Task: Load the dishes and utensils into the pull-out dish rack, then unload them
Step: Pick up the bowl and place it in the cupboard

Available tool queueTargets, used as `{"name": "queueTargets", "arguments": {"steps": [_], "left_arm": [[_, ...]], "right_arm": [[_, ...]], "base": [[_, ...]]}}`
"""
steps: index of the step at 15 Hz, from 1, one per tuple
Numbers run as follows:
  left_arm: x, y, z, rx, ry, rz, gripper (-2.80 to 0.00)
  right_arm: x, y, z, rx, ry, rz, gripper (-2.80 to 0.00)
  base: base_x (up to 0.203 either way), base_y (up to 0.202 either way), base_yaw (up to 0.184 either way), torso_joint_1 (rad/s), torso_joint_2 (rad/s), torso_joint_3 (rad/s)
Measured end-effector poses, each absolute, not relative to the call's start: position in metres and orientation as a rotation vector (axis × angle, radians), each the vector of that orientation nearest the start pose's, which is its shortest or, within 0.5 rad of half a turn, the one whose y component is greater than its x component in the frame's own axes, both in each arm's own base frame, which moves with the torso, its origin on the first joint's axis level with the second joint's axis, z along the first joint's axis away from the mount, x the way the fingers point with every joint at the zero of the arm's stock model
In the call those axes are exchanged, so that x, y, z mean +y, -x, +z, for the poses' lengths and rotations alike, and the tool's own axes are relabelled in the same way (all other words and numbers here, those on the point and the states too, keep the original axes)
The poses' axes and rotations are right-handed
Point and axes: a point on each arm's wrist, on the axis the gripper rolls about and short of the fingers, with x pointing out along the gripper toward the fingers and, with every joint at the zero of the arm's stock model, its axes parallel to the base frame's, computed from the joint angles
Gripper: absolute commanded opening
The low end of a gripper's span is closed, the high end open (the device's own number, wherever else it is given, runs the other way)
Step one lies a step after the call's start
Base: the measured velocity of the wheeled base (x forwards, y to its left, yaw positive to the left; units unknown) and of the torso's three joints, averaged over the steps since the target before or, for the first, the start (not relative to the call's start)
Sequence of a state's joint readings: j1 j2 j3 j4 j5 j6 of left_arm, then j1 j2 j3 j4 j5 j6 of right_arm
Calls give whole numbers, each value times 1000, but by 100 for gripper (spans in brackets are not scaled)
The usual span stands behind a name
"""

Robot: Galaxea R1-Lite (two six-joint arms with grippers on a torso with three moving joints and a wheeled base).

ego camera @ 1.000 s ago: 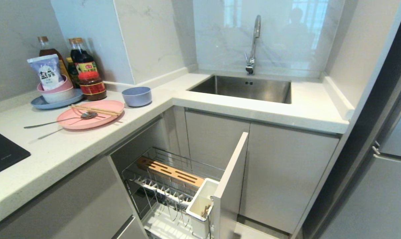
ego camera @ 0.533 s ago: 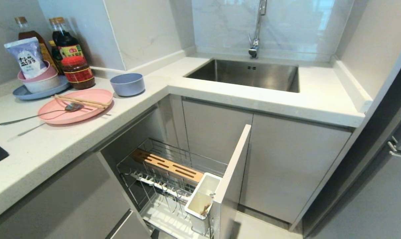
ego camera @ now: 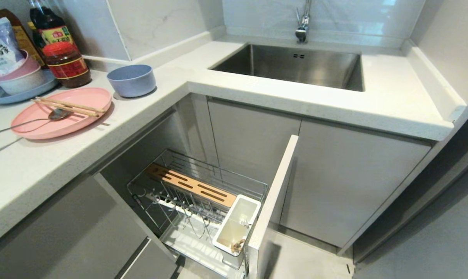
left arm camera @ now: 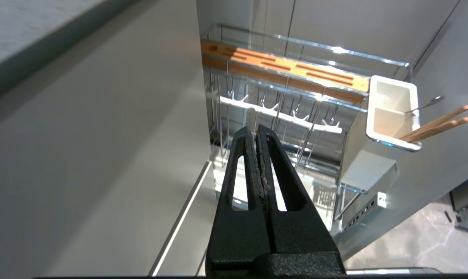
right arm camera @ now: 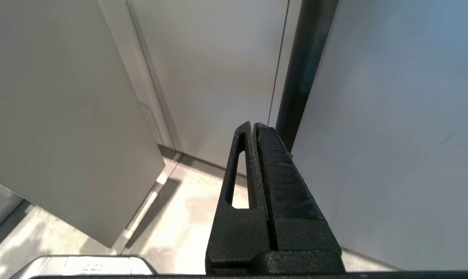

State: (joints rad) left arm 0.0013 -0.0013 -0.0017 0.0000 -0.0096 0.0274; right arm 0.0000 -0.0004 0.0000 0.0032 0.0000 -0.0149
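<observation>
My two arms are hanging low in front of the kitchen cabinets, both out of my head camera's sight. My left gripper (left arm camera: pixel 257 131) is pointing toward the pull-out dish rack (left arm camera: pixel 296 77), its black fingers (left arm camera: pixel 243 155) pressed flat together and grasping nothing; the rack is standing open below the counter, well short of the fingertips. My right gripper (right arm camera: pixel 253 130) is aiming at the grey cabinet doors (right arm camera: pixel 214 69) and the pale floor (right arm camera: pixel 179 217), likewise clenched on nothing.

From above, the pull-out dish rack (ego camera: pixel 168 170) is sitting drawn out of the corner unit, its slotted wood strip (ego camera: pixel 191 186) running along the far side, its white cutlery cup (ego camera: pixel 236 224) at the front corner against the tall white front panel (ego camera: pixel 274 201). My left wrist camera is showing wooden chopsticks and a spoon handle leaning out of that cup.

Up on the counter (ego camera: pixel 55 162), left of the sink (ego camera: pixel 292 64), the pink plate (ego camera: pixel 83 99) is lying flat with the chopsticks (ego camera: pixel 67 106) laid across it and the spoon (ego camera: pixel 32 122) resting bowl-end on it, handle trailing off the rim. The blue bowl (ego camera: pixel 131 79) is standing upright just beside the plate. Behind them, sauce bottles (ego camera: pixel 50 29) and a jar (ego camera: pixel 65 64) are lining the wall.
</observation>
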Motion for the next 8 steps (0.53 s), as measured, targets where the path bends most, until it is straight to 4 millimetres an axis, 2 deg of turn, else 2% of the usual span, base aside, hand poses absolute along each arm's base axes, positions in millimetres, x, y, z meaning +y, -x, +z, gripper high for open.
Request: {"name": "queueTargets", "arguments": {"steps": [8], "left_arm": [[0,23,76,-3,-27,-8,-280]], "right_arm": [[0,23,75,3,15,0,-280]], "base": [[0,0,0,3,0,-196]]}}
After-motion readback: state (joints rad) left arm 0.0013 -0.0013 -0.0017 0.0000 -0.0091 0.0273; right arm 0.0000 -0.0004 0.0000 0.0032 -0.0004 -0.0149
